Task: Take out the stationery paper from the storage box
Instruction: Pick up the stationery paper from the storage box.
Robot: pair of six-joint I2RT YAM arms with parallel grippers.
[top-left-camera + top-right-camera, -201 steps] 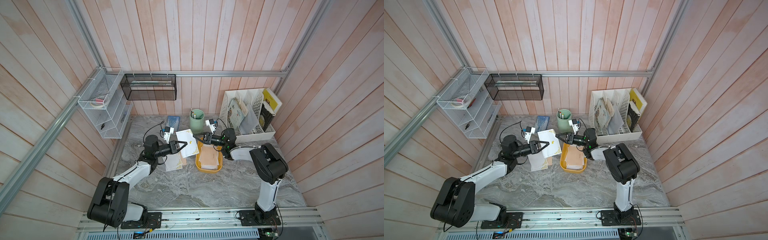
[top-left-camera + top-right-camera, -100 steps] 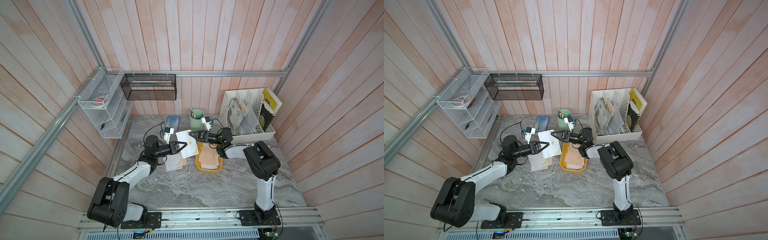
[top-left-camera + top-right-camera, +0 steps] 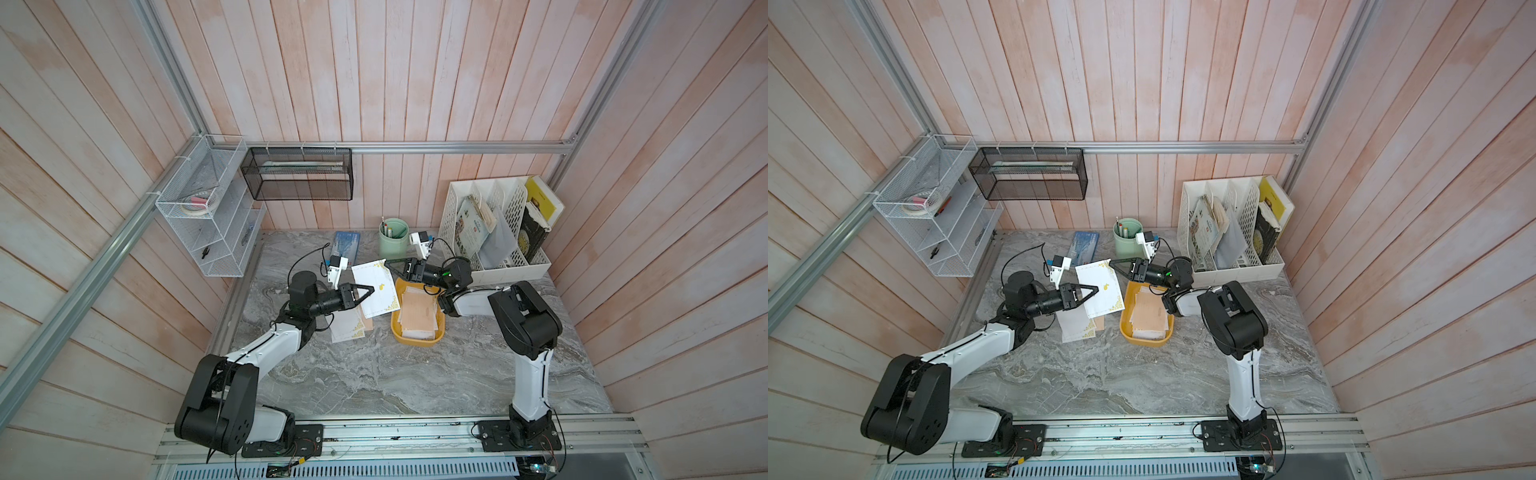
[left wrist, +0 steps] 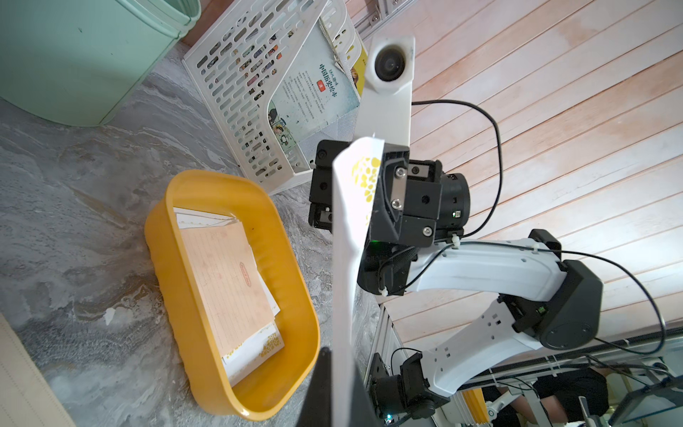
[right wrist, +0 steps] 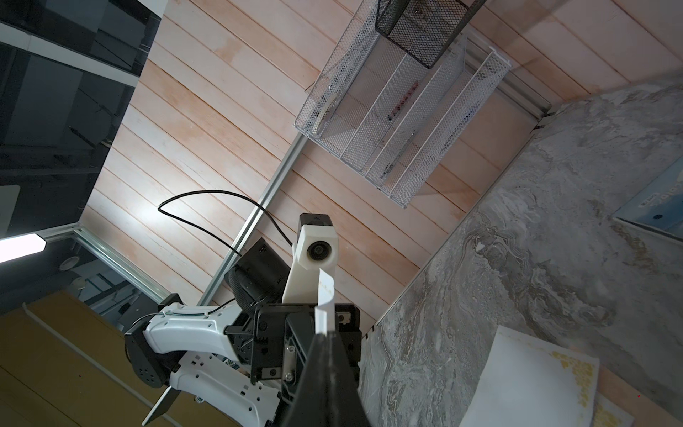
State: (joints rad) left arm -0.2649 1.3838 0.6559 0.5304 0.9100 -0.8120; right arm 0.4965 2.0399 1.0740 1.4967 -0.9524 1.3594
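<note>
Centre frame: white sheet (image 3: 372,274) aloft, just left of box (image 3: 417,339). Left jaws pinch its side edge, right jaws its top corner. More paper (image 3: 417,314) lies in box; pile (image 3: 347,328) on table (image 3: 374,374). Step: removing sheet. Next, probably: right jaws release, sheet lowered onto pile.

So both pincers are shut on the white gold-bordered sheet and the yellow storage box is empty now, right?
Not empty: the left wrist view shows the yellow storage box holding peach-tan sheets. The left pincer and right pincer are shut on the white gold-bordered sheet.
</note>
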